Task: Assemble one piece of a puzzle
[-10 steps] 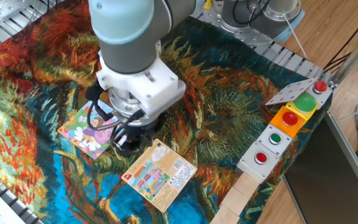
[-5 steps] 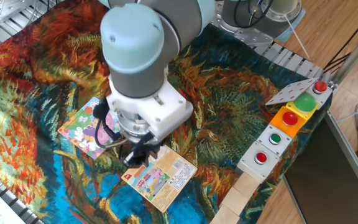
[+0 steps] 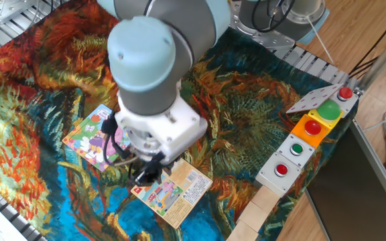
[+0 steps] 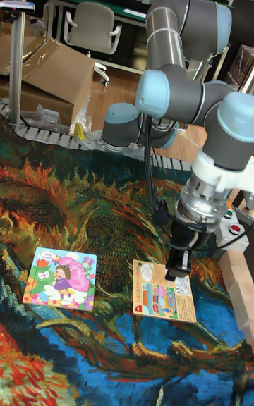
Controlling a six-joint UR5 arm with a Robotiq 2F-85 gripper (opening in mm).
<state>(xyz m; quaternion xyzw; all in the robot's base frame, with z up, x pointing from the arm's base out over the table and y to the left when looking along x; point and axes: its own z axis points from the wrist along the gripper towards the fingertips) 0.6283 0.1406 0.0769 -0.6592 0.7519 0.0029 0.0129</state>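
Shifted since earlier: end effector (image 4: 176, 265), off the puzzle (image 4: 60, 278) onto the card's (image 4: 164, 300) near edge. Puzzle lies well apart, off to the card's left side in the tall view. Piece not discernible; finger state cannot be told.

Arm links (image 4: 185, 22): round tubes, matt silver-grey.
Joint caps (image 3: 141, 45): domed covers, pale blue-grey; one on each visible joint.
Base (image 4: 121, 127): grey cylinder with a pale blue cap.
Wrist flange (image 3: 166, 125): white blocky housing with bevelled edges.
Cabling (image 4: 150, 166): thin black cables, running along the arm and looping beside the wrist.
Claw (image 4: 178, 261): black body, two narrow black fingers.
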